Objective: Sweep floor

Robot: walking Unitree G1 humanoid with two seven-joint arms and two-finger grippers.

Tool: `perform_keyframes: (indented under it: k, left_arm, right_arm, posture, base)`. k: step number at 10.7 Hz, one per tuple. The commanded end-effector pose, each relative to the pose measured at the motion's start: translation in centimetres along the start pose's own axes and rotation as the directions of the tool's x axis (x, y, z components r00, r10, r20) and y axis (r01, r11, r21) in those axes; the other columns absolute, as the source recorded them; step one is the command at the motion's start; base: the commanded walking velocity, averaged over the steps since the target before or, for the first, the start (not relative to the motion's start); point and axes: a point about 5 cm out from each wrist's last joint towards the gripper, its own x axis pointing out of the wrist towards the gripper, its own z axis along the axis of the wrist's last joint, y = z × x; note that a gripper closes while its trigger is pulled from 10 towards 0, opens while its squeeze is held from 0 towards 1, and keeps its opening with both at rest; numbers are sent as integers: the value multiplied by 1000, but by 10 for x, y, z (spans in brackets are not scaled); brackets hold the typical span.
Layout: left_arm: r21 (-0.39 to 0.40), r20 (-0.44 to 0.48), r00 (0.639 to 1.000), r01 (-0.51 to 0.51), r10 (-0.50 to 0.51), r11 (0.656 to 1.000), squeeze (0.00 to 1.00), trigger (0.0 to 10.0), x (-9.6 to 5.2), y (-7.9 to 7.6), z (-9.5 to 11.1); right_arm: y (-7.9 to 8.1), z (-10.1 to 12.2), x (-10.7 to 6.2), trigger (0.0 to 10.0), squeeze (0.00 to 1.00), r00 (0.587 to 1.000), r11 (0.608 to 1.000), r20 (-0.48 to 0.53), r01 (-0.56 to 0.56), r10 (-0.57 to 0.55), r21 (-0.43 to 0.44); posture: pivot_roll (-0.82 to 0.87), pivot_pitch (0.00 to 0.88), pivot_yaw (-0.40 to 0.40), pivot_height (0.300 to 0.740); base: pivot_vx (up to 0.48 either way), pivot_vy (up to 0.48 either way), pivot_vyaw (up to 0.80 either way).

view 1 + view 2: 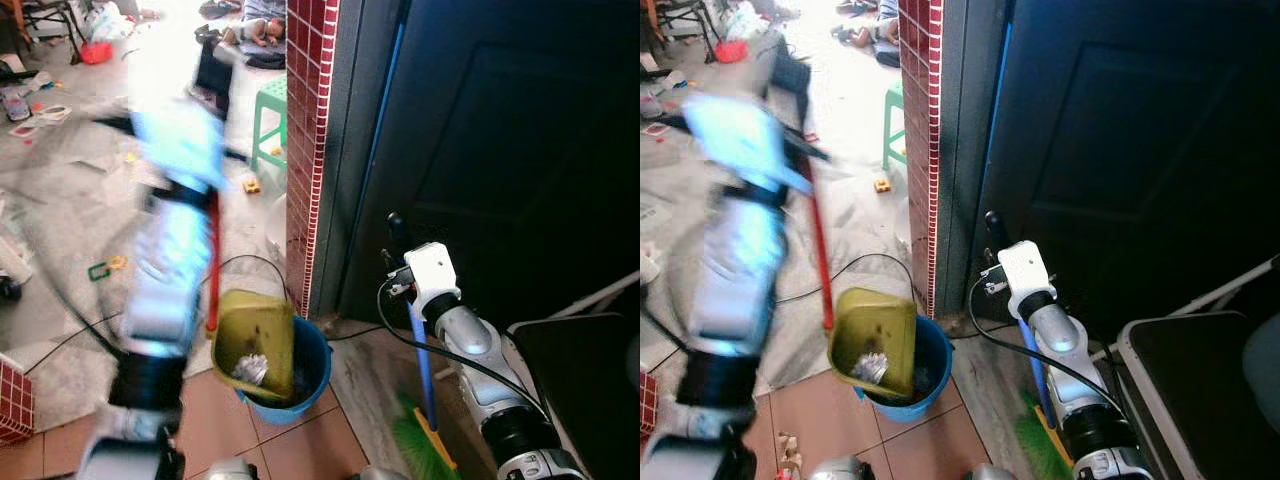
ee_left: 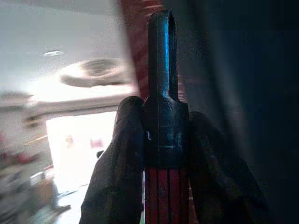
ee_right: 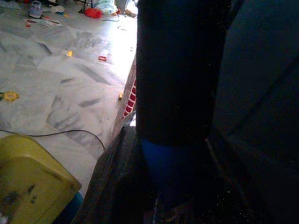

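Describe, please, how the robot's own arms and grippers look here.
Both arms are silver tubes with black joint rings. The right arm ends in a white wrist block, with a black cable looping alongside. The left arm is motion-blurred, glaring pale blue. Each gripper's fingers are long and black.

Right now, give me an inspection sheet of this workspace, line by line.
Surface: grey marble floor, terracotta tiles nearer the robot.
Job's things: yellow dustpan on a red handle, tipped over a blue bucket with crumpled litter in it; broom with blue handle and green bristles.
Clutter: small toys and scraps on the floor, green stool.
End effectors: left end effector shut on the dustpan's handle tip; right end effector shut on the blue handle.
Cables: black cable looping across the floor.
Surroundings: red brick pillar, dark door.
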Motion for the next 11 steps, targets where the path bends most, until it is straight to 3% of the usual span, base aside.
perform_keyframes:
  k: [1,2,3,4,5,6,8,9,10,11]
  left_arm:
    - [29,75,991,109,-111,994,0,10000,2,-15,11]
    - [21,85,971,224,-225,974,0,10000,-5,-35,9]
    - [27,97,955,279,-280,960,0,10000,-7,-42,11]
    - [76,118,892,430,-436,900,0,10000,-12,-62,17]
    - [65,140,877,455,-460,888,0,10000,-8,-68,22]
    - [103,160,857,479,-489,872,0,10000,-7,-72,26]
    - [107,162,851,487,-499,867,0,10000,-7,-73,26]
    - [-22,148,912,389,-382,921,0,10000,0,-68,26]
    - [-51,142,951,285,-275,957,0,10000,8,-58,30]
    - [-146,132,953,289,-271,946,0,10000,8,-59,28]
  right_arm:
    - [-4,8,3,10000,0,999,1000,30,11,-10,-16]
    - [-4,8,3,10000,0,999,1000,31,14,-14,-15]
    - [-4,8,3,10000,0,999,1000,32,15,-14,-15]
    - [-2,8,3,10000,0,999,1000,33,11,-10,-17]
    - [-2,7,3,10000,0,999,1000,33,7,-7,-21]
    - [-2,8,4,10000,0,999,1000,35,10,-9,-28]
    - [-2,8,4,10000,0,999,1000,35,11,-10,-29]
    - [-2,7,5,10000,0,999,999,30,16,-15,-34]
    - [0,4,5,10000,0,1000,999,20,13,-12,-33]
    - [0,4,5,10000,0,1000,999,18,11,-10,-33]
  posture:
    - [-22,0,-36,740]
    - [-20,0,-33,740]
    - [-20,0,-33,740]
    - [-18,0,-33,740]
    - [-15,0,-34,740]
    - [-15,0,-34,740]
    - [-15,0,-34,740]
    - [-14,0,-31,740]
    - [-9,0,-34,740]
    - [-8,0,-35,740]
  base:
    - [0,0,0]
    - [0,0,0]
    - [0,0,0]
    - [0,0,0]
    - [0,0,0]
    - [0,0,0]
    - [0,0,0]
    - [0,0,0]
    - [0,0,0]
    - [0,0,0]
